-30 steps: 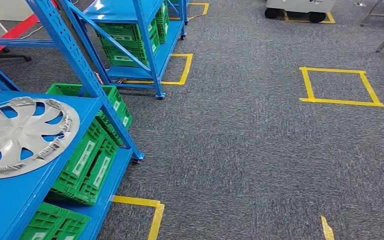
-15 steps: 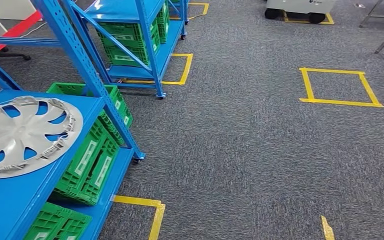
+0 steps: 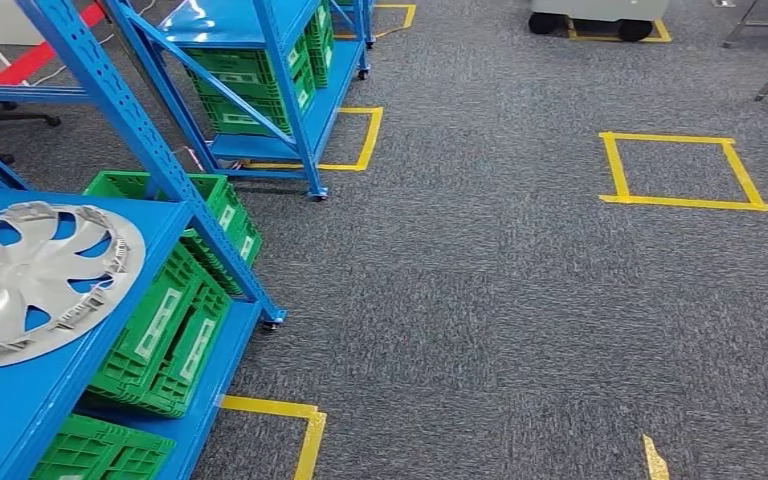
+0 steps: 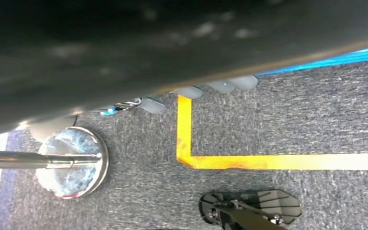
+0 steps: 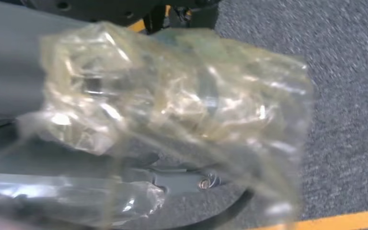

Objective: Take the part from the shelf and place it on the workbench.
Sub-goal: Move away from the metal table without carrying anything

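Observation:
In the right wrist view my right hand (image 5: 9, 72) is wrapped in a crumpled clear plastic bag (image 5: 172, 105); the bag hides the fingers and what is inside is blurred. The hand hangs over grey carpet. In the left wrist view pale fingertips (image 4: 220, 86) of my left hand stick out past a dark blurred mass, above the carpet; whether they are curled is hidden. In the head view a silver wheel cover (image 3: 35, 280) lies flat on the top of the blue shelf (image 3: 20, 410) at the lower left.
Green crates (image 3: 165, 330) fill the lower levels of the near shelf. A second blue rack (image 3: 260, 80) with more crates stands behind it. Yellow tape marks a square (image 3: 682, 170) on the carpet to the right. A chrome round base (image 4: 72, 160) stands near my left hand.
The whole head view has shifted a little, so the camera has moved; the shelf and wheel cover now sit slightly further left. Nothing on the shelf has moved.

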